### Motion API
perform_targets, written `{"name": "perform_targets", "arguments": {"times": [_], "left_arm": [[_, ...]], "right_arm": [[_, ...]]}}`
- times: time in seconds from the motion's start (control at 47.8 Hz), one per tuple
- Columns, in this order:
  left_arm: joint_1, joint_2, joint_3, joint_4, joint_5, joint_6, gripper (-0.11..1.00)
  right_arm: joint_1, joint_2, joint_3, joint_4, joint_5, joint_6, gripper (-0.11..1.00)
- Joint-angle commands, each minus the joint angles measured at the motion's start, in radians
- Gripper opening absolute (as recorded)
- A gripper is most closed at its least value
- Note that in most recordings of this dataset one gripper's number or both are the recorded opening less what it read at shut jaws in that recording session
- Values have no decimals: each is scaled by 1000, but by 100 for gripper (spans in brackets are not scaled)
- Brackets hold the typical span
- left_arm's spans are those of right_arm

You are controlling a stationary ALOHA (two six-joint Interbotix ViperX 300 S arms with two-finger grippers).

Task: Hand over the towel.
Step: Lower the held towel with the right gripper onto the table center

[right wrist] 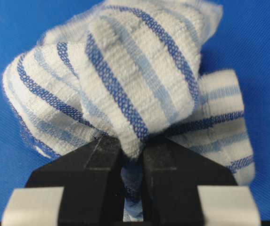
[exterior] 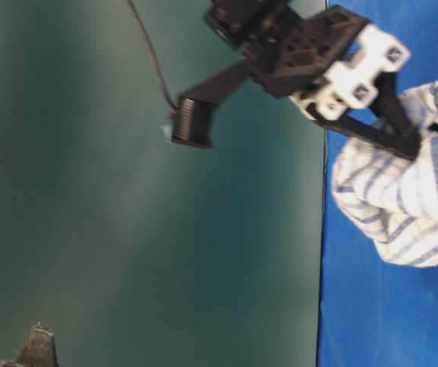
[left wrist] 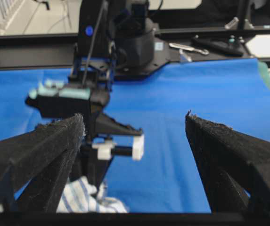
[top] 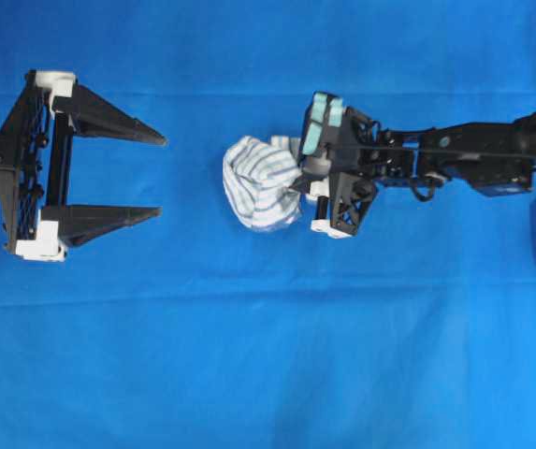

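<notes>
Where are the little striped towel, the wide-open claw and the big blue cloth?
Small white towel with blue stripes (top: 260, 182): overhead view, bunched middle.
Open black left tool (top: 160, 176): overhead view, gap between fingertips.
Large plain blue cloth (top: 268, 374): overhead view, bare lower area.

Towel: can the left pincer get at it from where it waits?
Probably yes. The left pincer stands wide open facing the towel, bare blue cloth between them; the right pincer pinches only its far side.

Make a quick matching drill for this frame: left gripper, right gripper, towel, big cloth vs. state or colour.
Column 1:
1 left gripper
2 right gripper
3 towel
4 big cloth

Column 2:
A plain blue, covers the table
B open, holds nothing
C white with blue stripes, bunched
D shut on the towel

Pairs: 1-B, 2-D, 3-C, 4-A
</notes>
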Motion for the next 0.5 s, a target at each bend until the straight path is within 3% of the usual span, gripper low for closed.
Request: {"name": "perform_targets", "arguments": {"times": [0.0,0.293,0.481], "left_arm": [[-2,0,-14,-2,-9,2,93],[-2,2,-12,-2,-9,2,93],[-2,2,-12,-2,-9,2,93]], "right_arm": [[3,2,-28,0,6,-2,8],[3,2,-34,11,11,9,9],[3,-35,-34,23,44,18,61]]}}
